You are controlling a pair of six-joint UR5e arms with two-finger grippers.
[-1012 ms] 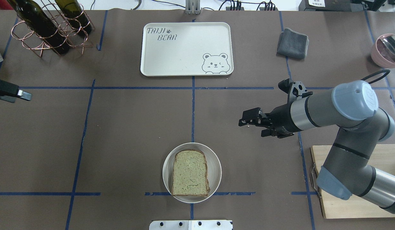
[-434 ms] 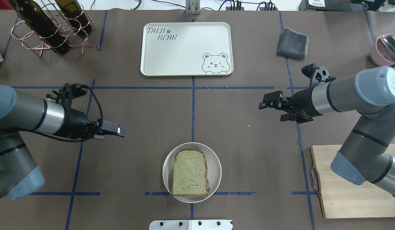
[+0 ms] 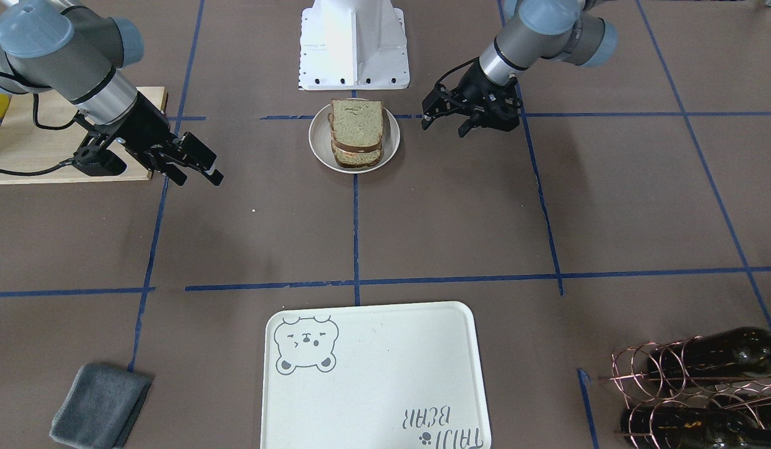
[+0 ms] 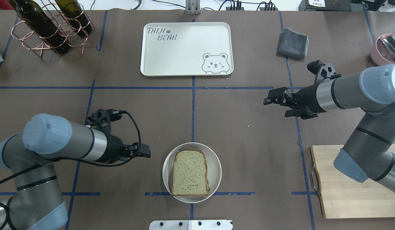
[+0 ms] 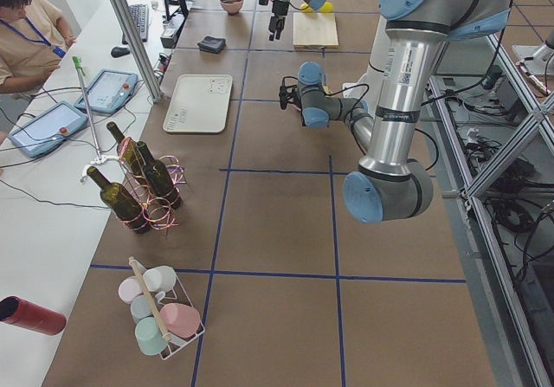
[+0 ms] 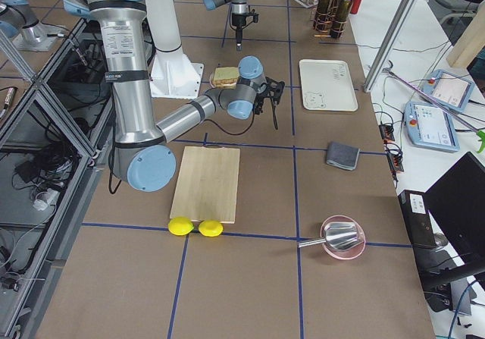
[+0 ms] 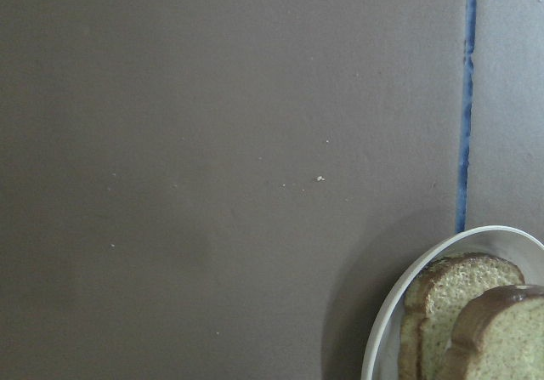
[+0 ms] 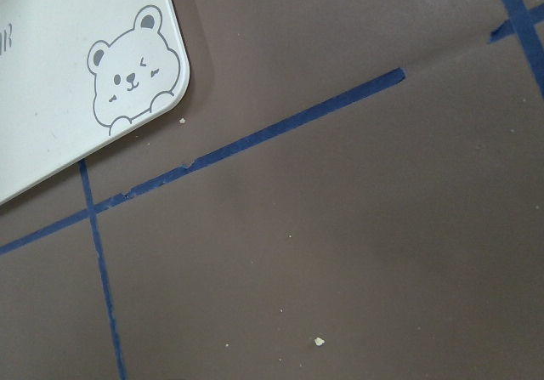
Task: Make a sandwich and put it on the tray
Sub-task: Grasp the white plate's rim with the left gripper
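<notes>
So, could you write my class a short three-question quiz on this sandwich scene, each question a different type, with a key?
1. True or false: the sandwich already lies on the tray.
2. The sandwich rests on: A) wooden board B) round plate C) grey cloth.
3. Short answer: which is nearer the sandwich, the left gripper or the right gripper?

Key: 1 false; 2 B; 3 left gripper.
</notes>
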